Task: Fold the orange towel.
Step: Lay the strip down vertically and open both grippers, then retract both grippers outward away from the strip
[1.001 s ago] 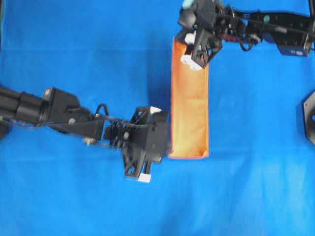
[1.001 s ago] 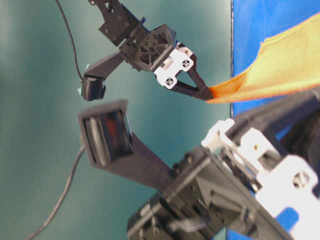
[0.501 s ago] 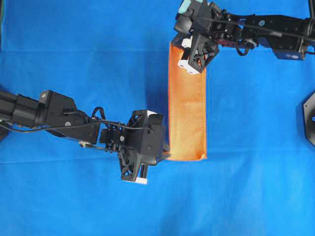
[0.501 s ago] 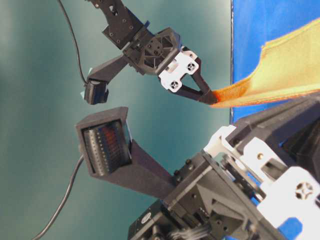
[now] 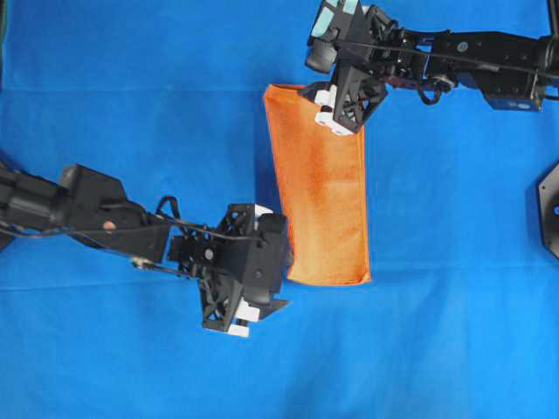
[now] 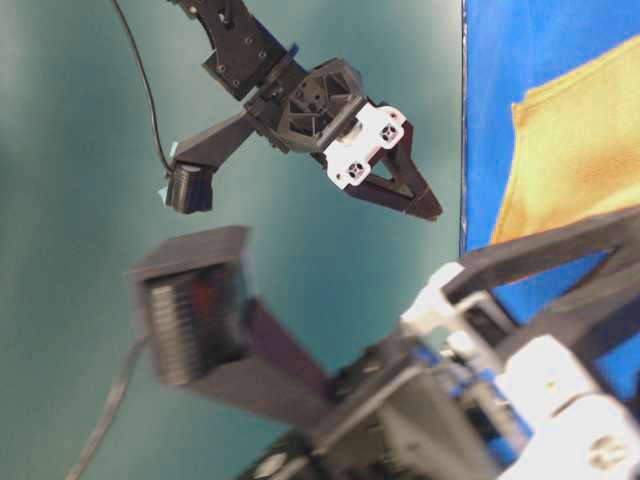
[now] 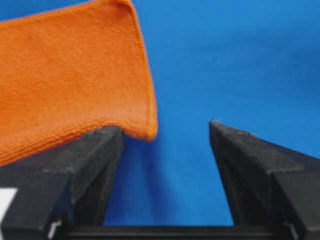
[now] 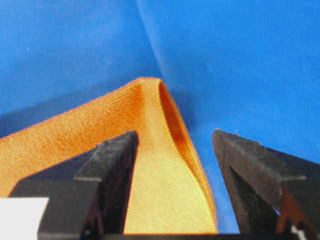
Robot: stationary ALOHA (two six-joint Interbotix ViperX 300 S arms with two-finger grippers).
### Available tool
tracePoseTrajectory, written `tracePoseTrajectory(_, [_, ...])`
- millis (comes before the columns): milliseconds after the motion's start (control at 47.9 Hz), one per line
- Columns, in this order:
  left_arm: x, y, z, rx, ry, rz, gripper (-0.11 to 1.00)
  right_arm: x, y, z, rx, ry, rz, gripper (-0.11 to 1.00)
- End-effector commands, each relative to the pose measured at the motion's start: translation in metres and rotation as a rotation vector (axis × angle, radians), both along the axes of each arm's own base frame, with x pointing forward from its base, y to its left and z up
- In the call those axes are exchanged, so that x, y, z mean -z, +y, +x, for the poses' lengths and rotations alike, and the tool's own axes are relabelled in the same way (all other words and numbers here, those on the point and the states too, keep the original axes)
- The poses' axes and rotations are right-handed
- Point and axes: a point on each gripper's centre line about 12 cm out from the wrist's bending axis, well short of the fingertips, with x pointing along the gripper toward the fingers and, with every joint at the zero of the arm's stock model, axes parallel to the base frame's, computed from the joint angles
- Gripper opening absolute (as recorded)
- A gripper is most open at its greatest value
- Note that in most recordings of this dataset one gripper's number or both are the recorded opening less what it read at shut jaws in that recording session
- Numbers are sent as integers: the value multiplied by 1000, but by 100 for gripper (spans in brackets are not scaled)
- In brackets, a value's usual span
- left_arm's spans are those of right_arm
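Note:
The orange towel [image 5: 319,209] lies folded on the blue sheet as a tall strip, and also shows in the table-level view [image 6: 580,150]. My left gripper [image 5: 281,266] is open at the strip's lower left corner. In the left wrist view [image 7: 165,127] that towel corner [image 7: 75,85] rests on top of one finger [image 7: 95,150], and blue sheet and a bit of the towel show between the fingers. My right gripper [image 5: 342,122] is open over the strip's top end. In the right wrist view [image 8: 175,135] a loose folded corner of the towel [image 8: 160,165] lies between the spread fingers.
The blue sheet [image 5: 454,332] covers the whole table. A black fixture [image 5: 550,209] sits at the right edge. The right arm [image 5: 472,57] runs along the top right, and the left arm [image 5: 79,209] comes in from the left.
Both grippers have opened and let go of the towel. The lifted edge has dropped, so the strip lies flat and wider. The left gripper has moved only a little.

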Motion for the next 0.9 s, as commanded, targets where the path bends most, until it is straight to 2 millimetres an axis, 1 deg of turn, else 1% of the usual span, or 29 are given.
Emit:
tracePoseTrajectory(0, [-32, 1, -7, 1, -25, -9, 62, -16, 0, -1, 2, -34, -15, 64])
tracePoseTrajectory(83, [-42, 3, -20, 3, 13, -2, 62, -22, 2, -7, 4, -33, -17, 64])
tracePoseTrajectory(209, [-54, 7, -41, 5, 49, 4, 62, -37, 9, -25, 7, -60, -25, 64])
tracePoseTrajectory(334, [-60, 11, -59, 5, 39, 2, 62, -53, 20, -47, 5, -106, -35, 64])
tracePoseTrajectory(459, [-64, 21, -76, -15, 19, -3, 62, -64, 34, -72, 8, -175, -28, 64])
tracePoseTrajectory(542, [-68, 31, -85, -41, -31, -12, 62, -70, 49, -91, 3, -251, -16, 64])
tracePoseTrajectory(709, [-82, 54, -102, -103, -230, -38, 62, -81, 80, -121, -52, -384, -2, 63])
tracePoseTrajectory(793, [-91, 65, -116, -136, -348, -49, 61, -82, 93, -132, -76, -437, 15, 64])
tracePoseTrajectory(876, [-94, 72, -130, -156, -432, -55, 61, -76, 104, -143, -100, -465, 33, 64])
